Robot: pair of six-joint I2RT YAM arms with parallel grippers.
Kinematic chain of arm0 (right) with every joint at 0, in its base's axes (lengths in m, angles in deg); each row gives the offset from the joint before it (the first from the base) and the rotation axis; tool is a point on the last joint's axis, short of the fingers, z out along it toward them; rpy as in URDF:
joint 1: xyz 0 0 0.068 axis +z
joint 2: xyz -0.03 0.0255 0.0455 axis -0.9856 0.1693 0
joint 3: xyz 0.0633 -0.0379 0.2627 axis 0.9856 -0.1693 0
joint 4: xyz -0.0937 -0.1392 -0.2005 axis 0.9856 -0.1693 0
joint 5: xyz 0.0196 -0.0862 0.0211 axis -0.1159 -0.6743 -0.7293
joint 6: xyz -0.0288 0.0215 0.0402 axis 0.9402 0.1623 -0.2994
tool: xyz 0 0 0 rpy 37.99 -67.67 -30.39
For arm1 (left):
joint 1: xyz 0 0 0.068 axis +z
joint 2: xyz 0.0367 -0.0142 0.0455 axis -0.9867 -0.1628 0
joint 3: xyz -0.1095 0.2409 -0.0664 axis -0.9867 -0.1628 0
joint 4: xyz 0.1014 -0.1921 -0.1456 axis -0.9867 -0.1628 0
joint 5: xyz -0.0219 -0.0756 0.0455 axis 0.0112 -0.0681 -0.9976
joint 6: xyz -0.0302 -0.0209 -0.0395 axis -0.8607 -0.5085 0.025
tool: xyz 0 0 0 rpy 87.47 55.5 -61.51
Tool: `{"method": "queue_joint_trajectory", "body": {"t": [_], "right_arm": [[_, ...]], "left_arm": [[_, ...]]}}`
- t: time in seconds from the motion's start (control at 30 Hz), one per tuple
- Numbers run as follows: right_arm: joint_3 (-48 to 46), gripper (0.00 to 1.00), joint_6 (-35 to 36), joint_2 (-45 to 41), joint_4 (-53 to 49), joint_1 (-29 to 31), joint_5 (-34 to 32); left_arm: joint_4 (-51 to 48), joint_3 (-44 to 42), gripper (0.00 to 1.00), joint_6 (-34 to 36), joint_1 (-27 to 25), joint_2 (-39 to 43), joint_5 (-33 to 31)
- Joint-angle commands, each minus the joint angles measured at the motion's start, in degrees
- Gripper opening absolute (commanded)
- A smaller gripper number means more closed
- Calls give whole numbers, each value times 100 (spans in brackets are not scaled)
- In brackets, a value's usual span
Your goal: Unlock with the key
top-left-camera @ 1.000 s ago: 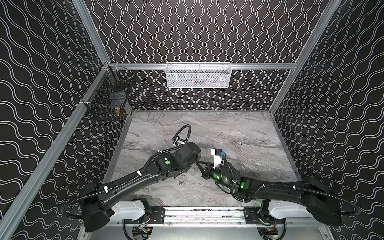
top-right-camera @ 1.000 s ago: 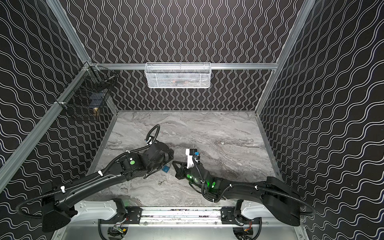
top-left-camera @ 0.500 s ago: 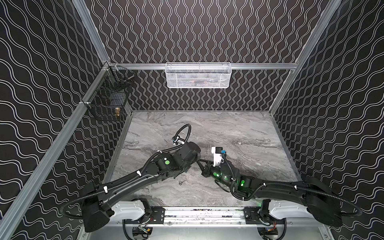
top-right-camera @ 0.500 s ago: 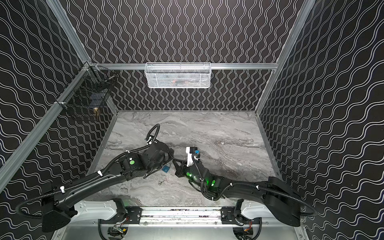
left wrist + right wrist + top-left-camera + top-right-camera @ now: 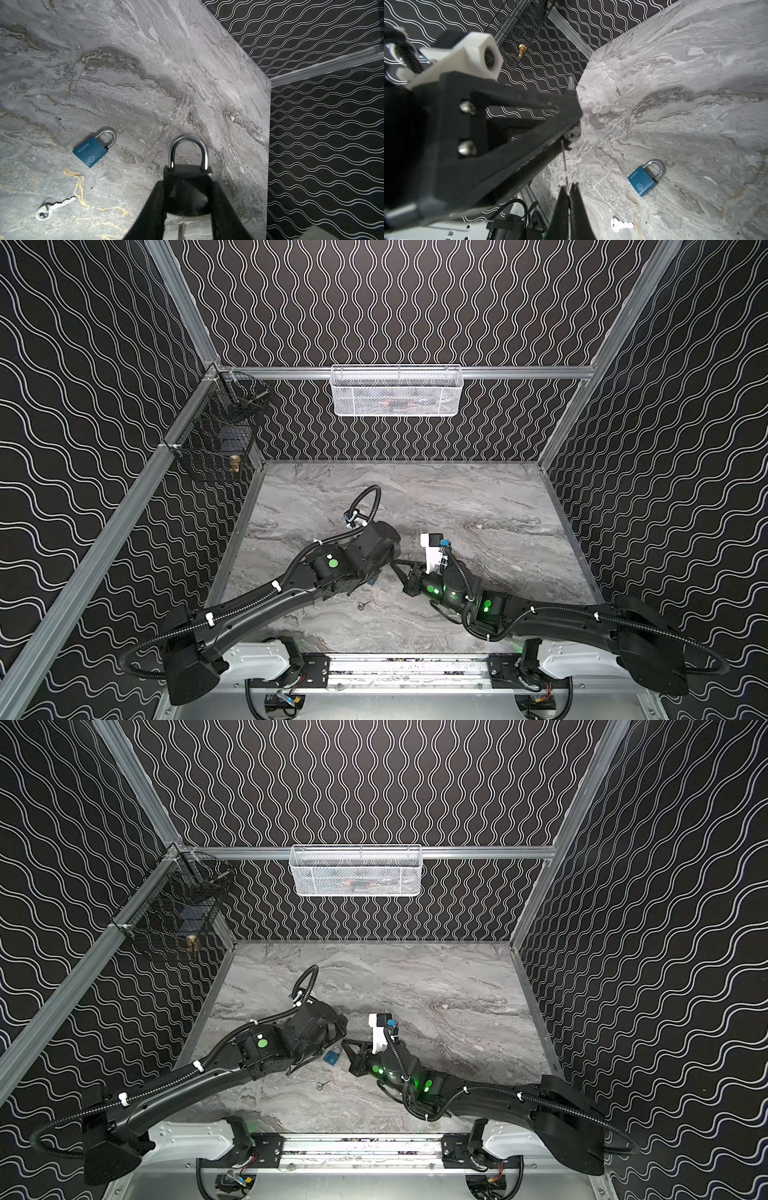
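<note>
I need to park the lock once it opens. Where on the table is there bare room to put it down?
The table is bare across its back half, up to the rear wall, and on the right, between the right arm and the right wall. Crowded: front centre, where the left hand and right hand meet near the blue padlock and loose key.
</note>
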Motion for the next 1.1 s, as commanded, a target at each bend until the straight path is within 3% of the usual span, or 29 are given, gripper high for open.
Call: {"method": "queue_joint_trajectory", "body": {"t": [0.0, 1.07], "right_arm": [[59, 0, -3, 5, -26, 3, -7], [233, 0, -187, 111, -121, -261, 210]], "left_arm": [[25, 10, 0, 87, 41, 65, -99], [111, -11, 0, 212, 51, -47, 134]]}}
